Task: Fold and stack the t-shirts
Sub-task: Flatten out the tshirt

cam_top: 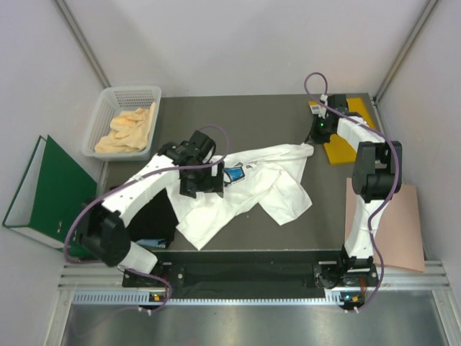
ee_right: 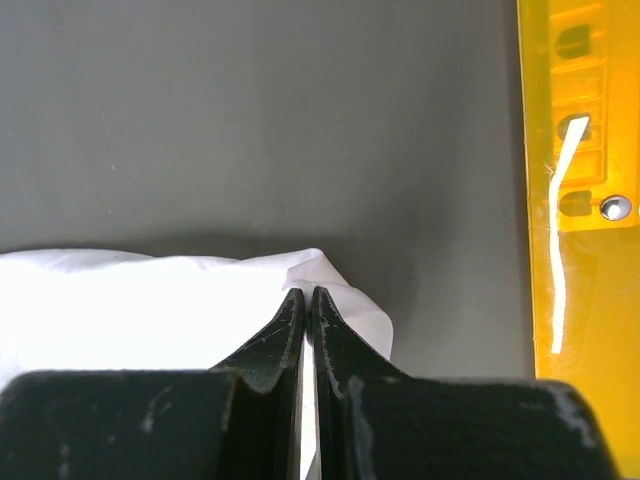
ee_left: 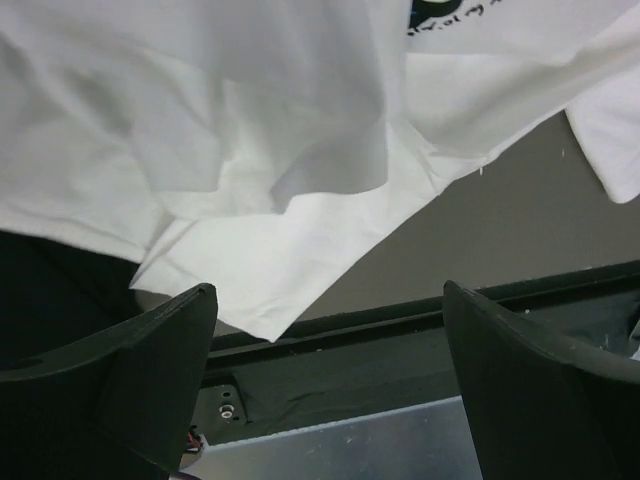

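**White shirt pinched at one corner, black shirt off to the left**

The white t-shirt lies unfolded and rumpled across the middle of the dark table, running on a slant from the near left toward the far right. Its small blue chest print faces up beside the left arm's wrist. One sleeve flops out toward the near right, and the near-left hem lies close to the table's front edge. Creases and overlapping layers show plainly in the left wrist view (nothing about it is flat). The black t-shirt lies at the near left of the table, partly under the left arm, and the white shirt's edge overlaps it.

The left arm reaches in from its base on a diagonal, its wrist over the shirt's left part. The left gripper is spread wide, its two dark fingers well apart with nothing between them, above the white cloth and pointing toward the table's near edge.

The right arm stands up tall, then bends over to the far right of the table. The right gripper is closed tight on the far-right corner of the white t-shirt, a sliver of cloth caught between its tips. It sits just beside the orange-yellow envelope. A pink paper sheet lies at the near right.
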Controlling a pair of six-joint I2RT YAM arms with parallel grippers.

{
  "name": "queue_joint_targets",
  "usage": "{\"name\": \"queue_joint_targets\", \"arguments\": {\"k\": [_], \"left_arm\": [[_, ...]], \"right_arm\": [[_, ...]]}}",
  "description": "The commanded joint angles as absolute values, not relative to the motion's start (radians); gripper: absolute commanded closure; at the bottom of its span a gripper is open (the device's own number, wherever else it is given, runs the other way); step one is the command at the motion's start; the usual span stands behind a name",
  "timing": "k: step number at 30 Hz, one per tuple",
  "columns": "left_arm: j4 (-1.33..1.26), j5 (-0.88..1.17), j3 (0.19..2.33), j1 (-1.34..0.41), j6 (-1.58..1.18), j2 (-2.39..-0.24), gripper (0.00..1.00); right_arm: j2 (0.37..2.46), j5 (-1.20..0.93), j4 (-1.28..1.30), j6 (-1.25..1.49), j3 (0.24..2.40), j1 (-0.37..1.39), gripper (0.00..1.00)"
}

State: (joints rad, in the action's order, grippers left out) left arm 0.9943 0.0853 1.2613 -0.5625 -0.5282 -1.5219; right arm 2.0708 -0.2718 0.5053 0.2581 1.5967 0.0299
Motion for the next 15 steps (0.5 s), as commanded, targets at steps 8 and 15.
{"name": "queue_joint_targets", "arguments": {"k": [8, 15], "left_arm": [[0.899, -0.088, 1.034, -0.468, -0.681, -1.232, 0.06], [0.745, 0.124, 0.933, -0.31, -0.651, -1.305, 0.12]], "right_arm": [[2.069, -0.296, 0.48, 0.261, 1.617, 0.048, 0.99], [2.077, -0.301, 0.497, 0.252, 1.64, 0.048, 0.99]]}}
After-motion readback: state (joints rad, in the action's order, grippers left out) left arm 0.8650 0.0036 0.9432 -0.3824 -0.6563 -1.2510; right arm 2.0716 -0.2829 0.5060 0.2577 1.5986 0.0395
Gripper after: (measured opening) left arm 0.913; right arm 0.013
